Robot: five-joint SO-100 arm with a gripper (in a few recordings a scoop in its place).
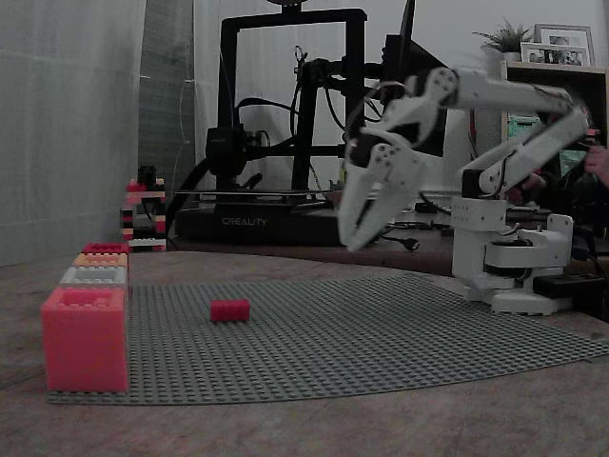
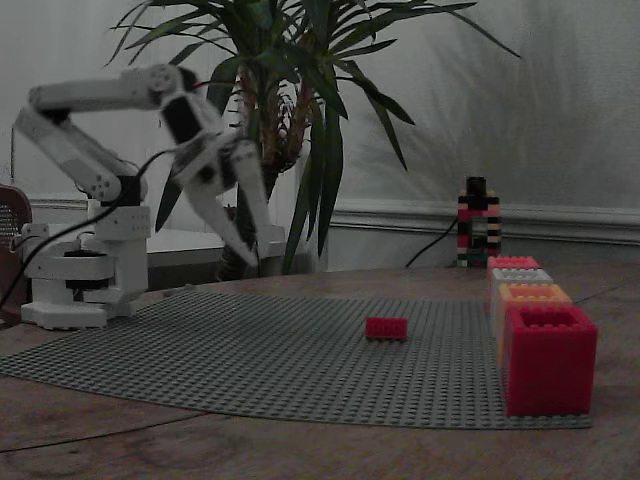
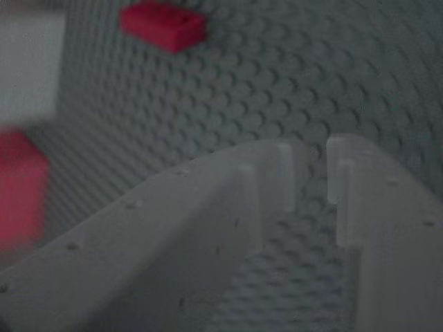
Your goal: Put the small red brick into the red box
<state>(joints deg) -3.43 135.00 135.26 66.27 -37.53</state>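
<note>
The small red brick lies flat on the grey studded baseplate, apart from everything else. In the wrist view the brick sits at the top left. The red box stands open-topped at the plate's front corner, and shows as a blur at the wrist view's left edge. My white gripper hangs well above the plate, tips pointing down, a good way short of the brick. Its fingers are nearly together with nothing between them.
Behind the red box runs a row of boxes: a grey one, an orange one and another red one. A striped brick tower stands beyond the plate. A 3D printer and a plant are behind.
</note>
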